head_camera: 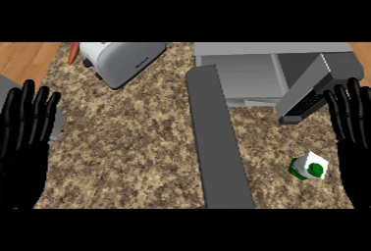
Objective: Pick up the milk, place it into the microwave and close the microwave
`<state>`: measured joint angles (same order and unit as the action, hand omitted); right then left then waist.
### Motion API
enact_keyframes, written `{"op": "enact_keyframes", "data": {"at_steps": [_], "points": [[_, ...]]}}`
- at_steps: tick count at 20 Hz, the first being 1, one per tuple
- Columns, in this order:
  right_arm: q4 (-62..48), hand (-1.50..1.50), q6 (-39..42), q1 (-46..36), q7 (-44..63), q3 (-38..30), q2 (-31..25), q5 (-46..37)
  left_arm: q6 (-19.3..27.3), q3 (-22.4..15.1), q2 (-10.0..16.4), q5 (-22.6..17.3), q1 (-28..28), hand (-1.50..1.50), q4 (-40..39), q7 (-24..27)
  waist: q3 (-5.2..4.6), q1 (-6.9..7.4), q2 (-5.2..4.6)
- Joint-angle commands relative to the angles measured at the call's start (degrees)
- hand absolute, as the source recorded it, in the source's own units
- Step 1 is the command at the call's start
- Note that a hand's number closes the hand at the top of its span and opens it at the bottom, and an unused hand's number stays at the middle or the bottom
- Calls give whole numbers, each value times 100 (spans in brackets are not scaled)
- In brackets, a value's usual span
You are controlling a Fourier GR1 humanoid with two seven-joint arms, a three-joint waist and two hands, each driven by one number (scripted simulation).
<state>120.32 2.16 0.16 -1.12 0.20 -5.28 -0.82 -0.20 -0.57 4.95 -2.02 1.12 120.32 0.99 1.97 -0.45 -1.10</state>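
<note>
A small white milk carton with green marks (pixel 309 166) stands on the speckled counter at the lower right. The grey microwave (pixel 250 73) sits at the top right with its cavity showing and its door (pixel 311 90) swung open on the left side, toward me. My right hand (pixel 353 132) rests open at the right edge, fingers up, just right of the carton and apart from it. At the left edge my left hand (pixel 25 132) is open too, fingers straight up, far from the carton.
A silver toaster (pixel 119 60) lies at the top left with an orange object (pixel 72 52) beside it. The microwave door's long grey panel (pixel 217 142) runs down the counter's middle. Wooden floor shows at the upper corners.
</note>
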Motion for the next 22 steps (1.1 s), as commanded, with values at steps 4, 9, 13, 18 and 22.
{"op": "enact_keyframes", "data": {"at_steps": [4,9,13,18,22], "points": [[-397,-150,-118,-146,-88,-542,-96,51,84,-380,-108,590,104,-150,-140,139,-196,48,111],[71,-150,22,342,506,-1158,-88,1204,452,-260,-450,396,333,-150,-240,-345,-196,14,121],[-547,-150,98,270,50,-1337,-77,1150,689,-489,-488,645,542,-150,242,-435,-195,51,115],[-941,-150,307,412,-87,-1554,-153,1268,539,-713,-419,429,1135,-150,427,-257,-196,56,114],[-1573,-150,294,74,-257,-1773,-409,1025,910,-1401,-493,950,1568,-150,569,69,-195,80,112]]}}
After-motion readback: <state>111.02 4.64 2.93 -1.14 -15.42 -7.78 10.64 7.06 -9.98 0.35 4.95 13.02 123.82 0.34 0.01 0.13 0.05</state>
